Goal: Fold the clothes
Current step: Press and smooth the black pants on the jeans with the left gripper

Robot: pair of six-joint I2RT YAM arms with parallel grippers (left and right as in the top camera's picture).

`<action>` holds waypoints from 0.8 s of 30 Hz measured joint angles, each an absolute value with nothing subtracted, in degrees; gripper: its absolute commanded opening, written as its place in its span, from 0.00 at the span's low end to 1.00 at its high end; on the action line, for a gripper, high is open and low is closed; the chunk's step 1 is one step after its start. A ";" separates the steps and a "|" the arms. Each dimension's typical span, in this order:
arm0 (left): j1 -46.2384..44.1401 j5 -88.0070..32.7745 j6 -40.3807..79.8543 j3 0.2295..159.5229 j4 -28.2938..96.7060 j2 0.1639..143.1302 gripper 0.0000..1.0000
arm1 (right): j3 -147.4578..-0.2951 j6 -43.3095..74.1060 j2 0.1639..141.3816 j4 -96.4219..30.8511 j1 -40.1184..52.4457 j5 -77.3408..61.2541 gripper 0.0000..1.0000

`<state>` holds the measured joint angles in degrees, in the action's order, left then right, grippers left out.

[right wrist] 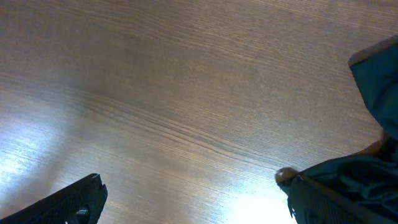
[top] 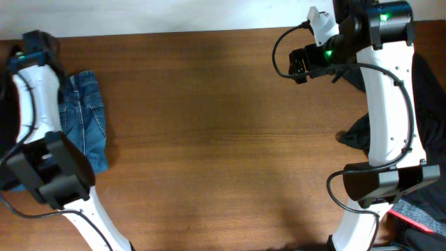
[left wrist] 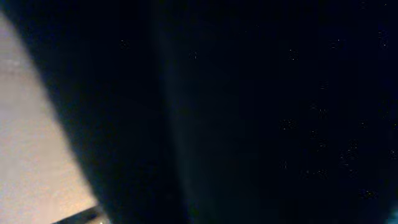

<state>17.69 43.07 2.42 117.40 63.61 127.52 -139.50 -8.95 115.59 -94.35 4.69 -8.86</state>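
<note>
Overhead: blue denim jeans (top: 83, 122) lie at the surface's (top: 209, 139) left edge, black clothes (top: 426, 97) at its right edge.
Left wrist: mostly darkness, so I cannot tell whether the left hand (top: 35, 43) is clenched.
Right wrist: the right hand (right wrist: 193, 202) is released, with the black clothes just beside it.

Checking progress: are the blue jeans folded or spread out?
Folded, roughly: the blue jeans lie in a compact bundle, not laid out flat.

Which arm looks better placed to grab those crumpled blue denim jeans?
Left, probably: the blue denim jeans lie beside the left arm; the right gripper hovers across the wooden table, near black fabric.
</note>
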 measured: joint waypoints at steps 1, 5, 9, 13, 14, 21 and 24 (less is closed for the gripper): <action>16.93 43.03 2.39 117.14 63.55 127.50 0.00 | -139.52 -8.95 115.59 -94.35 4.69 -8.86 0.99; 15.35 42.26 2.39 116.14 63.31 127.50 0.01 | -139.50 -8.99 115.59 -94.35 4.69 -8.86 0.99; 13.82 40.75 2.39 114.91 63.09 127.52 0.01 | -139.50 -8.95 115.59 -94.35 4.69 -8.86 0.99; 12.03 38.70 2.39 113.80 63.07 127.50 0.01 | -139.50 -8.93 115.59 -94.35 4.69 -8.86 0.99; 11.20 37.58 2.37 113.62 63.09 127.50 0.06 | -139.50 -8.95 115.59 -94.35 4.69 -8.86 0.99; 7.20 27.55 2.00 113.56 63.61 127.50 0.87 | -139.50 -8.97 115.59 -94.35 4.69 -8.86 0.99; 5.48 23.70 2.02 113.56 63.75 127.50 0.87 | -139.50 -8.97 115.59 -94.35 4.69 -8.86 0.99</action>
<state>5.48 23.70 2.02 113.56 63.75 127.50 -139.50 -8.97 115.59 -94.35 4.69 -8.86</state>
